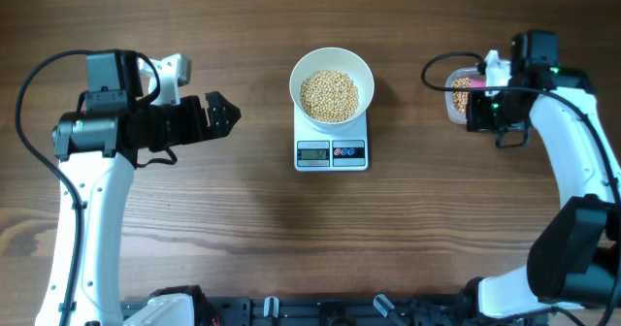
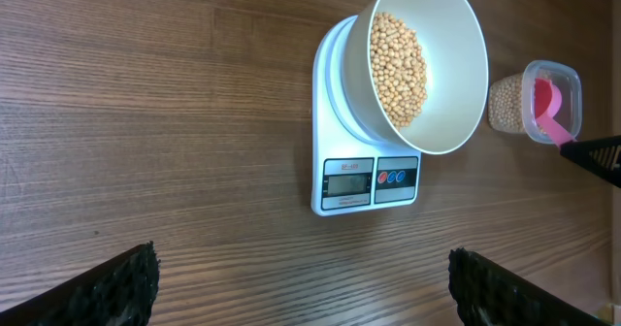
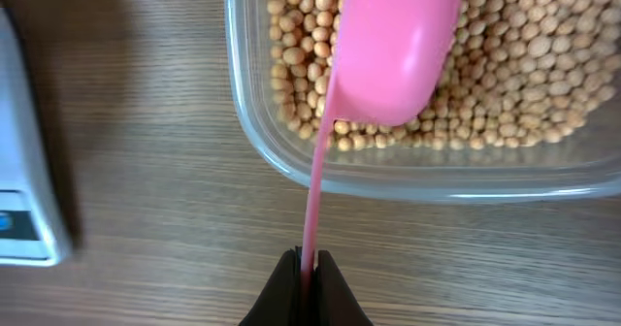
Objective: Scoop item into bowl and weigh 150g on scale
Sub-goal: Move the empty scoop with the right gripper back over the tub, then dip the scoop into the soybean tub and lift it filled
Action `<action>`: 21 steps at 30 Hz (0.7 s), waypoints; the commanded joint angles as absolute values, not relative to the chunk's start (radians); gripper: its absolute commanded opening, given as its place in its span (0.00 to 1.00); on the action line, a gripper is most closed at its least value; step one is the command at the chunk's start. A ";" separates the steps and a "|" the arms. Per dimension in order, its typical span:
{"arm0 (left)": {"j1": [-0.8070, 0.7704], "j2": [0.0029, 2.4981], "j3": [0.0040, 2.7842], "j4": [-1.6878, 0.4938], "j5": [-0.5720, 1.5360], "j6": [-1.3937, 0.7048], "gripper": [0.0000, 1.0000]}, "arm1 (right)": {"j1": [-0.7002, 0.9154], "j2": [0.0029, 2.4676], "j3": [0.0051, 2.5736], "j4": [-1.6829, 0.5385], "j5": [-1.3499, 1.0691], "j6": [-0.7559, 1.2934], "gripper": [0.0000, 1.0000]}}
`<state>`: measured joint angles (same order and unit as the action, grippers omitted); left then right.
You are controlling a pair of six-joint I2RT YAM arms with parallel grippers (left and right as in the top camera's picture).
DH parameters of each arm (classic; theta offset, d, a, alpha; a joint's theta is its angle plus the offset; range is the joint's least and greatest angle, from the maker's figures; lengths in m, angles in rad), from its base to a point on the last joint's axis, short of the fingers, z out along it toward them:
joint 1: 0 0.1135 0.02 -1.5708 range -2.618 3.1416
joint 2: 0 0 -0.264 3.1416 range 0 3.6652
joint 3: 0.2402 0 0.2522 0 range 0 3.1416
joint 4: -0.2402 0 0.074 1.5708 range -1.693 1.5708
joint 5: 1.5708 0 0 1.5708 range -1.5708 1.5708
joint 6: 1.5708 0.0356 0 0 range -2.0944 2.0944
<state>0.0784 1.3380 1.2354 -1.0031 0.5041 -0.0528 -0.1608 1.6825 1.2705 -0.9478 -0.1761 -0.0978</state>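
Since the small round tan beans likely roll freely, the right gripper clamps the pink plastic scoop by its thin handle, the left gripper gaping empty.

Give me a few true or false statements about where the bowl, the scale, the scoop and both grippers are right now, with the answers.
1. The bowl sits on the scale. True.
2. The bowl is empty. False: it holds beans.
3. The right gripper is shut on the handle of the pink scoop. True.
4. The left gripper grips the bowl. False: it is open, apart from the bowl, holding nothing.
5. The scoop hangs over the bowl. False: it is over the clear tub.
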 commanded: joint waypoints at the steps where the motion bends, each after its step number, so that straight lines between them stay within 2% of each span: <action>1: 0.076 1.335 1.254 -1.003 0.523 -0.033 1.00 | -0.229 1.698 1.267 -0.958 -0.381 -0.105 0.04; 21: 0.076 1.335 1.254 -1.003 0.523 -0.033 1.00 | -0.447 1.704 1.171 -0.925 -0.716 -0.154 0.04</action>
<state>0.0784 1.3380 1.2354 -1.0035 0.5041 -0.0528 -0.4191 1.6852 1.1839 -0.9264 -0.5983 -0.1356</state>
